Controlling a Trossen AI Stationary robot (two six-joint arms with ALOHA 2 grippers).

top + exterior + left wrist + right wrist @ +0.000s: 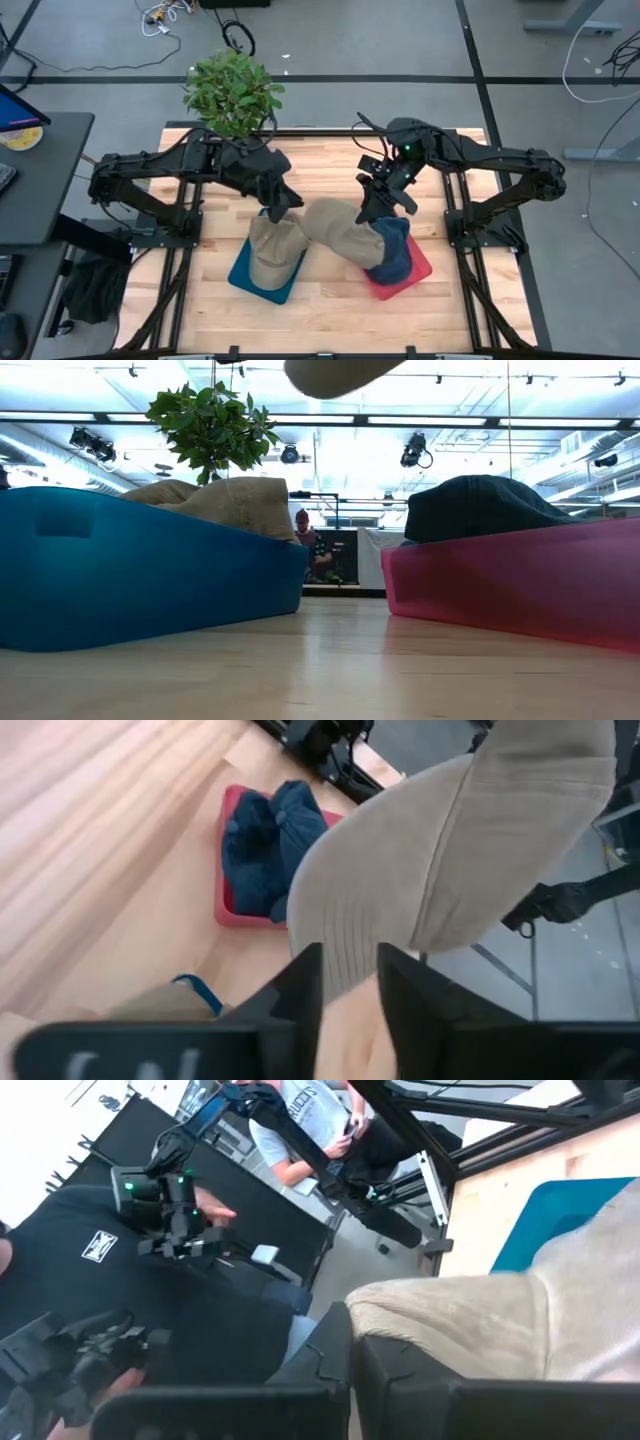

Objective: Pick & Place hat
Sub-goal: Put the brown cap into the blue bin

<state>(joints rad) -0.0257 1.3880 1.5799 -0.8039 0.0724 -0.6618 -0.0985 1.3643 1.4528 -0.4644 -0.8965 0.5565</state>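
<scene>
The wooden table [330, 310] carried two shallow trays side by side, apparently so hats could be sorted into them. The blue tray [262, 278] on the left held a tan hat [274, 250] lying flat, and the red tray [400, 280] on the right held a dark blue hat [392, 248] heaped inside it. Behind the table stood a leafy plant [232, 92], clear of the work.

Between the trays, a second tan hat [342, 228] hung raised above the table, gripped at one edge by the right gripper [372, 205], whose fingers were clamped tight on the fabric in the right wrist view. It was likely held high to clear the tray walls on the way to one of them. The left gripper [283, 198] hovered over the back of the blue tray, its fingers [300, 985] parted a little with nothing between them, and the lifted hat's brim just beyond them.
</scene>
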